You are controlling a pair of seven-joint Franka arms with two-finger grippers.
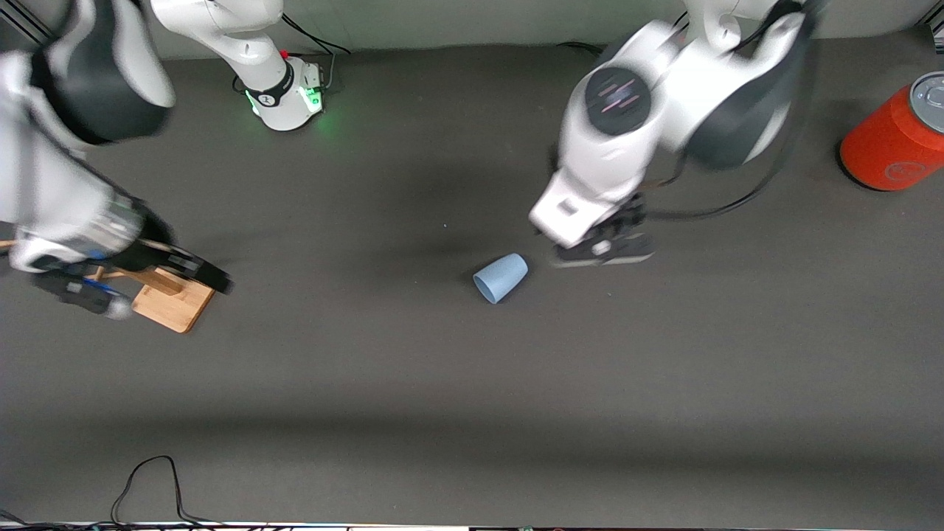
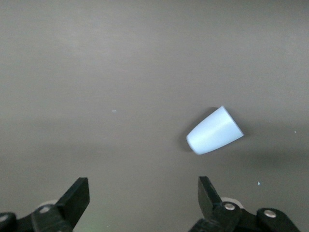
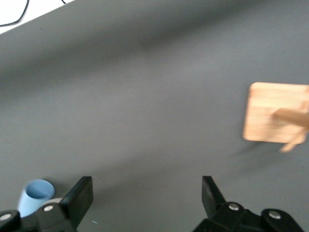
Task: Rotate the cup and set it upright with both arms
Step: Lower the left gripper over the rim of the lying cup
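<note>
Left arm closing in on the fallen cup; nothing gripped yet.

The small light-blue matte plastic tumbler (image 1: 501, 277) lies on its side at mid-frame on the dark grey table (image 1: 472, 383). The left gripper (image 1: 605, 249) hovers just beside it, fingers (image 2: 208, 193) spread wide and empty; it should probably straddle the tapered wall squarely before closing. The right gripper (image 1: 147, 276), also wide open and empty, waits over the wooden peg rack (image 1: 173, 299) at frame left.
</note>
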